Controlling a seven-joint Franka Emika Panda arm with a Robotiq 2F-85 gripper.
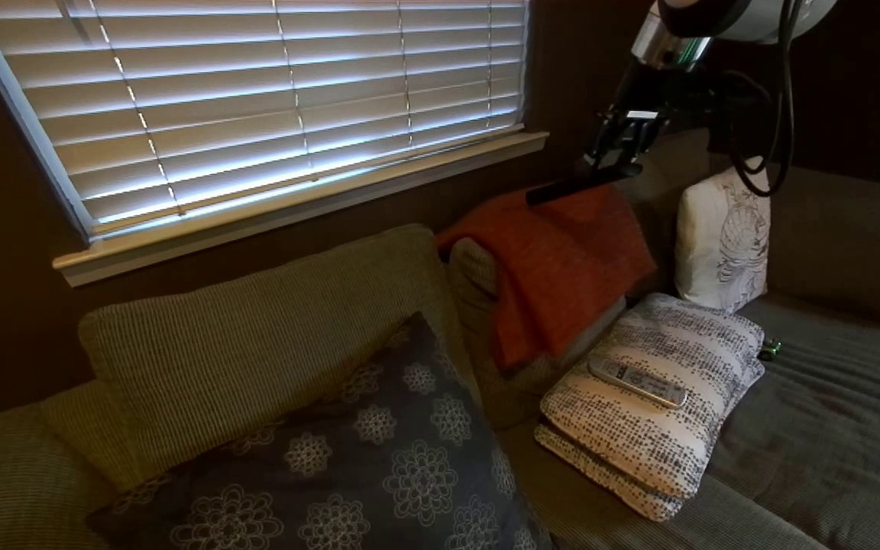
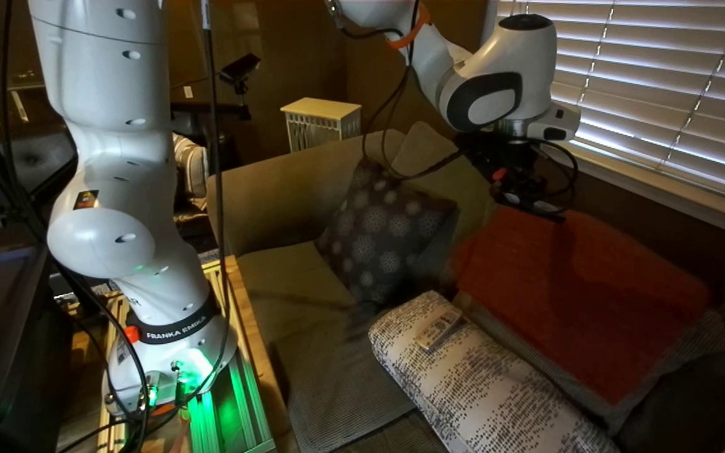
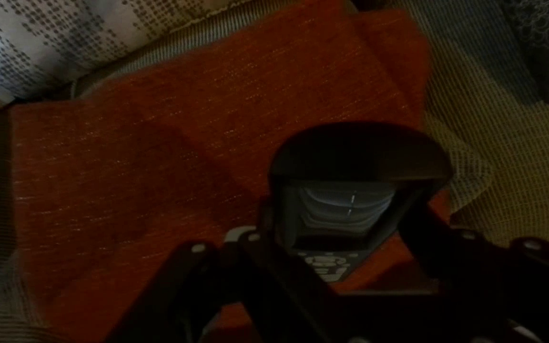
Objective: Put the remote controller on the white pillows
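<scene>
Spreading beneath the tool [image 1: 612, 162], a draped orange-red blanket [image 1: 562, 267].
Off to the tool's side, a dark grey floral cushion [image 1: 363, 458] leans; lower than the tool, beside the blanket, lie two stacked white pillows [image 1: 638, 443]; clamped in the tool, above the blanket, apart from the pillows, is the black remote controller [image 1: 558, 189]; down from the tool, a pale grey remote [image 1: 637, 382] rests on the upper pillow.

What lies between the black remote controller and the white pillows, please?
In the wrist view, the orange-red blanket lies there, then, nearest the white pillows, a narrow strip of ribbed upholstery.
</scene>
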